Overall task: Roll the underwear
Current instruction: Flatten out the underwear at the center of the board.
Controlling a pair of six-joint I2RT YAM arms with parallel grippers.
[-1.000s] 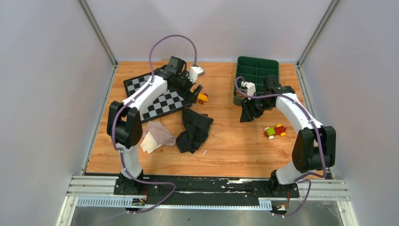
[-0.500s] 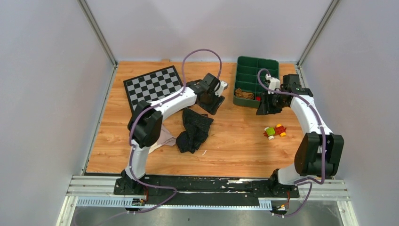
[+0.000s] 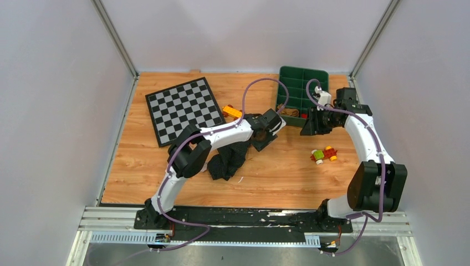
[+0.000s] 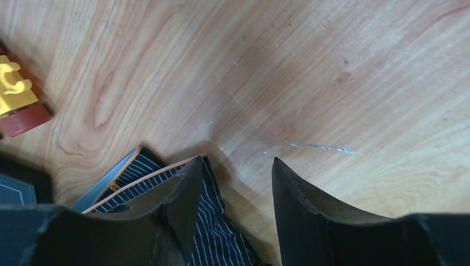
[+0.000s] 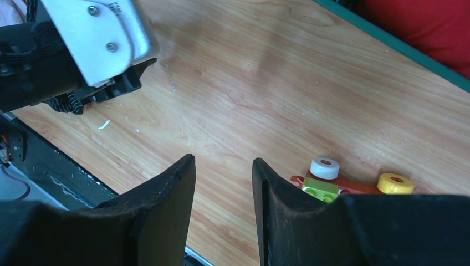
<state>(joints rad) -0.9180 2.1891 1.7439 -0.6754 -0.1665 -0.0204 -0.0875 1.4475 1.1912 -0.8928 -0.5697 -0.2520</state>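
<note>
Underwear, the black piece (image 3: 224,162), lies crumpled just left of my left gripper (image 4: 236,164), partly under one of its fingers. I judge that closing here could catch only bare tabletop (image 4: 332,83) or one thin hem, so the cloth would drag in a lump instead of rolling. My left gripper stands about half open with nothing between its jaws, and my right gripper (image 5: 222,160) is also half open and empty, with the toy blocks (image 5: 343,180) just beside it.

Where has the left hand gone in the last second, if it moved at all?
Yes. The left hand swung right and back toward me, from the edge of the checkerboard mat.
</note>
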